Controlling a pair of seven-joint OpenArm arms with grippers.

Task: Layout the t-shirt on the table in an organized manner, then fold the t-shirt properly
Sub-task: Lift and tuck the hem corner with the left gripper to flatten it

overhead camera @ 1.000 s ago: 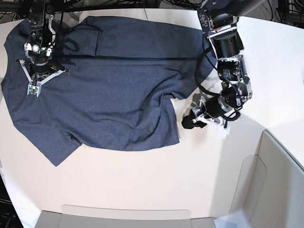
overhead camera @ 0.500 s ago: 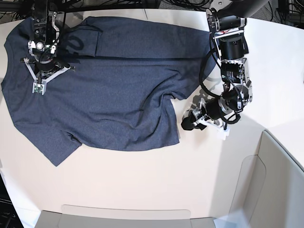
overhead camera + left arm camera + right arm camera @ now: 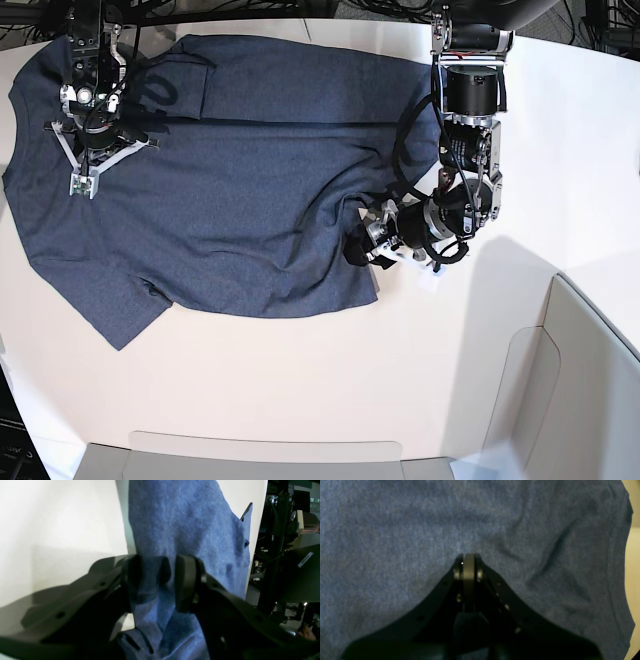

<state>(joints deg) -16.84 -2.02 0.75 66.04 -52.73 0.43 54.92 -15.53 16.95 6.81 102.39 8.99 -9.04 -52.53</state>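
t-shirt point(image 3: 220, 170): dark heathered navy-blue, short-sleeved, spread nearly flat, wrinkled in places
t-shirt, edge at the left jaws: a raised fold of cloth sits between the parted left jaws
t-shirt, under the right jaws: lies flat with soft creases; the closed right jaws are above it
counter point(image 3: 300, 400): smooth off-white top with a rounded edge, carrying the shirt, bare beyond the left jaws
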